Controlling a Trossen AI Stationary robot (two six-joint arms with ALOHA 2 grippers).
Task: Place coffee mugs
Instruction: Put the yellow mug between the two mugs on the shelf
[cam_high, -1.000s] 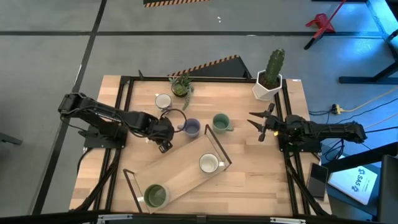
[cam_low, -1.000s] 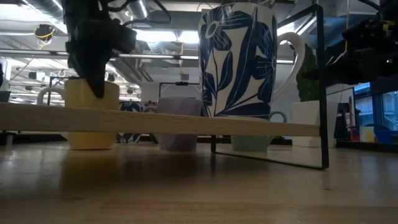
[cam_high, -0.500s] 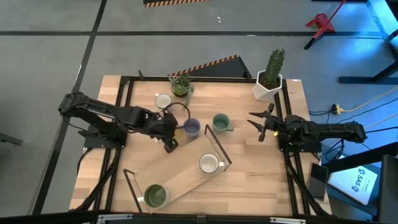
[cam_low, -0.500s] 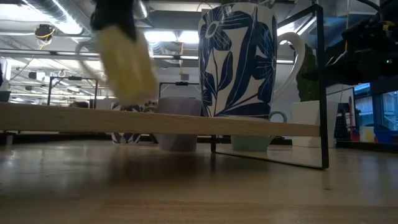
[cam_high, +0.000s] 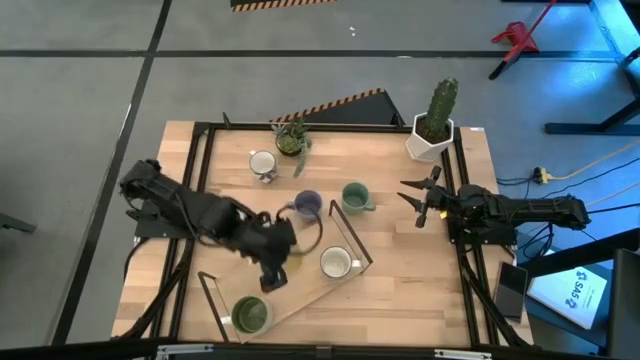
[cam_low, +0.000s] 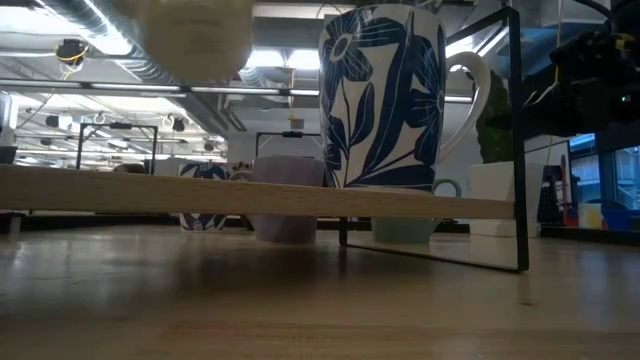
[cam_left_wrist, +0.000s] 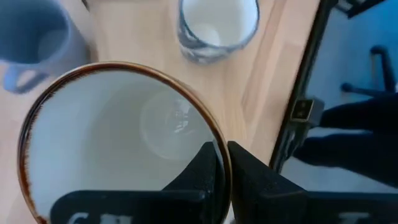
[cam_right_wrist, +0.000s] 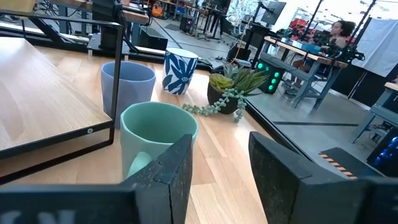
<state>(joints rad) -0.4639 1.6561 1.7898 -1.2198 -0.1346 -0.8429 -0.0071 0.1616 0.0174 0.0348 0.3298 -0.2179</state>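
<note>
My left gripper (cam_high: 284, 250) is shut on a cream mug with a brown rim (cam_high: 303, 233), carried above the raised wooden shelf (cam_high: 290, 285). In the low view only the mug's underside (cam_low: 195, 30) shows, high above the shelf board (cam_low: 200, 197). A white mug with blue flowers (cam_high: 336, 263) and an olive green mug (cam_high: 250, 313) stand on the shelf. The lavender mug (cam_high: 308, 205), the teal mug (cam_high: 354, 196) and a small white mug (cam_high: 262, 162) stand on the table. My right gripper (cam_high: 420, 200) waits open at the right edge, to the right of the teal mug (cam_right_wrist: 158, 137). My left gripper (cam_left_wrist: 222, 165) pinches the cream mug's wall at the brown rim (cam_left_wrist: 214, 140), with one finger (cam_left_wrist: 202, 171) inside the mug and the other (cam_left_wrist: 252, 177) outside. The mug is lifted clear of table and shelf, its mouth facing the wrist camera.
The shelf's black metal end frames (cam_high: 350, 235) stand up from the board. A trailing green plant (cam_high: 292, 138) and a cactus in a white pot (cam_high: 432, 125) stand near the far edge. Black rails (cam_high: 465, 260) run along the table's sides.
My left gripper has lifted the cream mug off the table and carried it toward the near edge and a little right, from beside the lavender mug to above the shelf. The mug rose to the top of the low view, tipping on the way. My right arm has kept still.
</note>
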